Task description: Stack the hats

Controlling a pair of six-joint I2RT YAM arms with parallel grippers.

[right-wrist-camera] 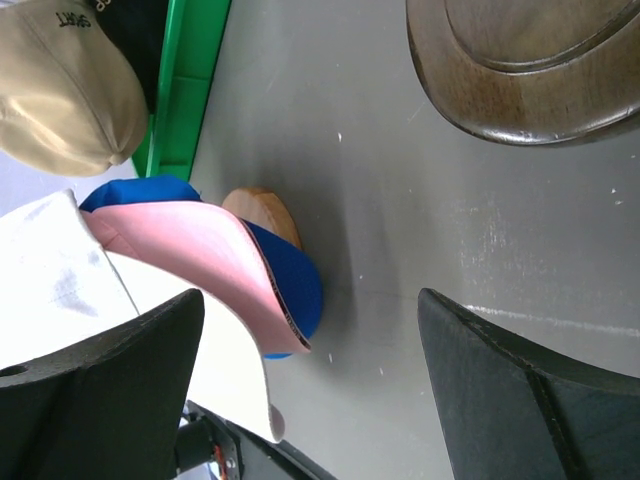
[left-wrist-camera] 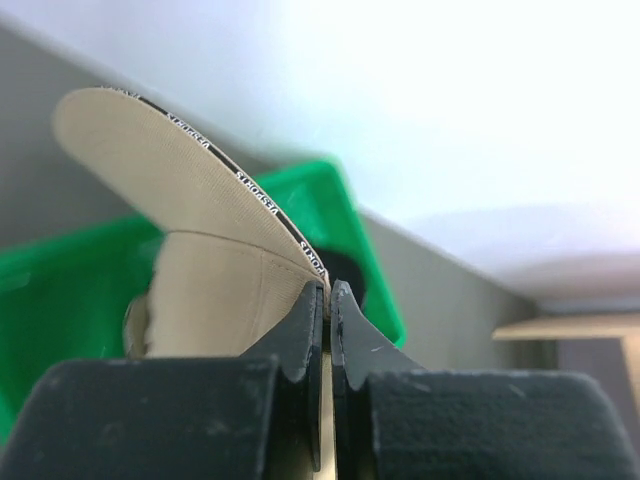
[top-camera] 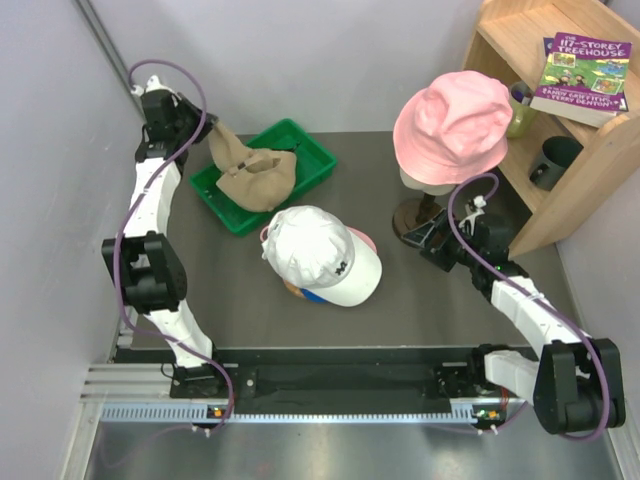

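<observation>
Over the green tray [top-camera: 322, 163], left fingers [left-wrist-camera: 300, 340] clamp the tan cap [left-wrist-camera: 170, 170] by its peak; right fingers [right-wrist-camera: 110, 390] stand wide, empty

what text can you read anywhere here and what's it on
"117-STOREY TREEHOUSE": on the cover of the book lying on the wooden shelf.
"SPORT": on the tan cap, upside down in the right wrist view.
Too small or blurred to read: the authors' line at the bottom of the book cover and the dark mark on the white cap. The small repeated print along the edge of the tan cap's peak reads roughly "VESPORTS".
</observation>
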